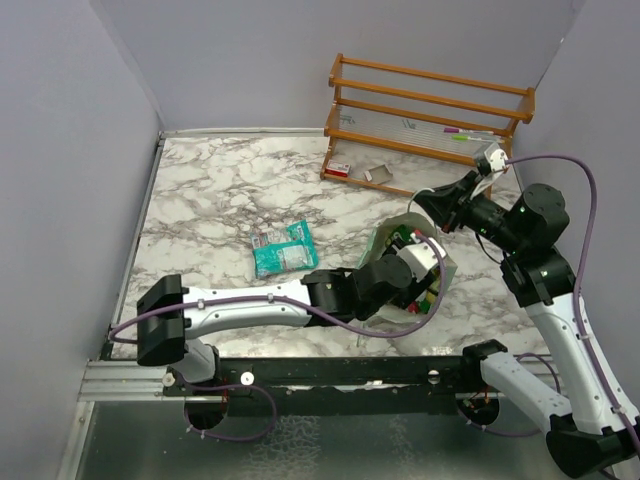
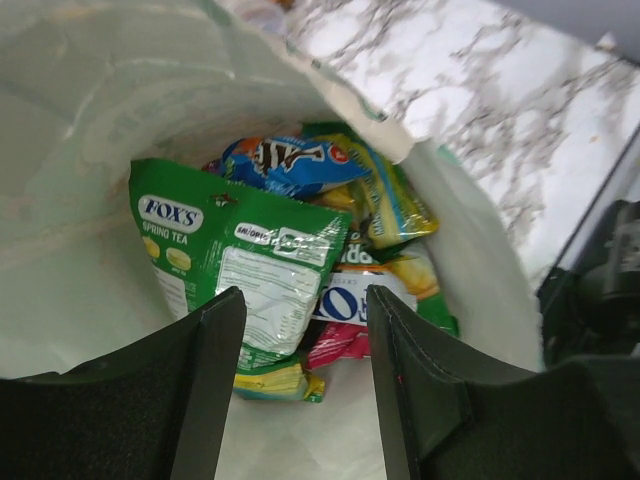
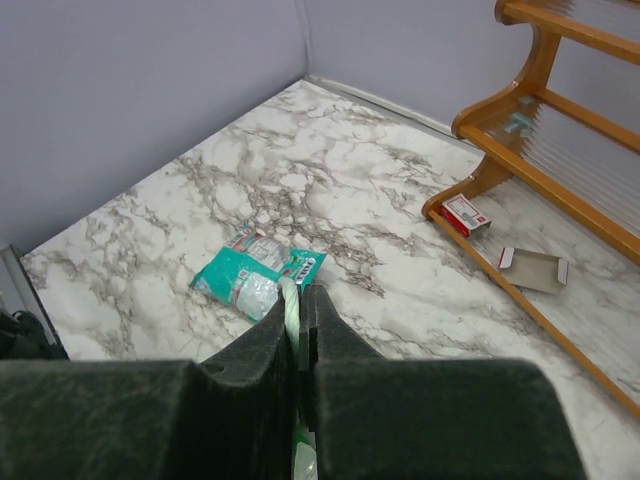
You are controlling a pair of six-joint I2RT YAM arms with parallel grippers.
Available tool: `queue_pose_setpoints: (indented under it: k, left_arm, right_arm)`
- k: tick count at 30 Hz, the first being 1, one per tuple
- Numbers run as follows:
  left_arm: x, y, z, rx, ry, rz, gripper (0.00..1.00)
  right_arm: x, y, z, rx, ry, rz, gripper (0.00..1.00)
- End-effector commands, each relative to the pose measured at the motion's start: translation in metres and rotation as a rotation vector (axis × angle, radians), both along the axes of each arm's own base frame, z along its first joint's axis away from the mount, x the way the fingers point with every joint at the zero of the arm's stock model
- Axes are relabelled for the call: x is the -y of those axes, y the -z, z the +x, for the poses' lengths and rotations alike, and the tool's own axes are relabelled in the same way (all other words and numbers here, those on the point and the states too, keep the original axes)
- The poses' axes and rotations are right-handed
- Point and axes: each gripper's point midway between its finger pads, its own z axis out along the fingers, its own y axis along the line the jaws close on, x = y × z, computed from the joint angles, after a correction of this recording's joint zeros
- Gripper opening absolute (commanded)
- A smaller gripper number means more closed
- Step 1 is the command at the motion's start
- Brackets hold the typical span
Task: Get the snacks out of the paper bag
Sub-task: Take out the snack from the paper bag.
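The pale green paper bag (image 1: 448,272) stands upright at the right of the table, mouth up. My left gripper (image 2: 305,310) is open and empty inside the bag's mouth (image 2: 90,180). In front of it lie several snack packets: a green Fox's packet (image 2: 225,260), a blue one (image 2: 285,160), a yellow-green one (image 2: 390,205) and a pink one (image 2: 340,342). My right gripper (image 3: 298,300) is shut on the bag's pale green rim (image 3: 290,310), holding it up. A teal-white packet (image 1: 284,247) lies on the table outside the bag; it also shows in the right wrist view (image 3: 255,275).
A wooden rack (image 1: 430,115) stands at the back right. A small red-white box (image 1: 339,168) and an opened flat carton (image 1: 380,174) lie at its foot. Grey walls close the back and left sides.
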Motion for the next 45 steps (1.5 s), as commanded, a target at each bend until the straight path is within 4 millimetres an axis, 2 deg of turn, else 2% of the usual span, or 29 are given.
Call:
queue_pose_setpoints:
  k: [1, 7, 13, 16, 19, 22, 25, 30, 35, 40, 44, 45]
  left_arm:
    - [-0.004, 0.010, 0.017, 0.052, -0.085, 0.072, 0.54]
    - [0.001, 0.036, 0.023, 0.064, -0.107, 0.165, 0.52]
    - [0.001, 0.050, 0.024, 0.064, -0.104, 0.184, 0.55]
    - [-0.004, 0.056, 0.028, 0.085, -0.128, 0.214, 0.58]
    - [-0.008, 0.079, 0.036, 0.132, -0.155, 0.292, 0.59]
    - [-0.015, 0.089, 0.047, 0.176, -0.207, 0.372, 0.58]
    - [-0.017, 0.092, 0.051, 0.203, -0.221, 0.401, 0.58]
    - [-0.015, 0.088, 0.043, 0.173, -0.176, 0.341, 0.64]
    - [-0.019, 0.098, 0.045, 0.172, -0.181, 0.369, 0.67]
    - [-0.025, 0.106, 0.053, 0.198, -0.215, 0.424, 0.53]
    - [-0.023, 0.091, 0.054, 0.205, -0.218, 0.395, 0.29]
    - [-0.023, 0.086, 0.053, 0.204, -0.214, 0.380, 0.25]
  right_arm:
    - [0.007, -0.022, -0.004, 0.085, 0.032, 0.017, 0.04]
    - [0.005, -0.023, -0.007, 0.084, 0.014, 0.023, 0.04]
    - [0.004, -0.023, -0.008, 0.086, 0.012, 0.022, 0.04]
    - [0.006, -0.025, -0.008, 0.084, 0.024, 0.027, 0.04]
    - [0.006, -0.023, -0.007, 0.093, 0.022, 0.026, 0.04]
    - [0.007, -0.023, -0.005, 0.074, 0.034, 0.029, 0.04]
    - [0.006, -0.022, -0.005, 0.084, 0.030, 0.026, 0.04]
    - [0.006, -0.022, -0.006, 0.082, 0.028, 0.024, 0.04]
    - [0.008, -0.023, -0.003, 0.078, 0.044, 0.026, 0.04]
    - [0.007, -0.021, -0.001, 0.074, 0.047, 0.036, 0.04]
    - [0.007, -0.019, -0.001, 0.078, 0.041, 0.029, 0.04]
    - [0.008, -0.019, 0.000, 0.076, 0.053, 0.035, 0.04]
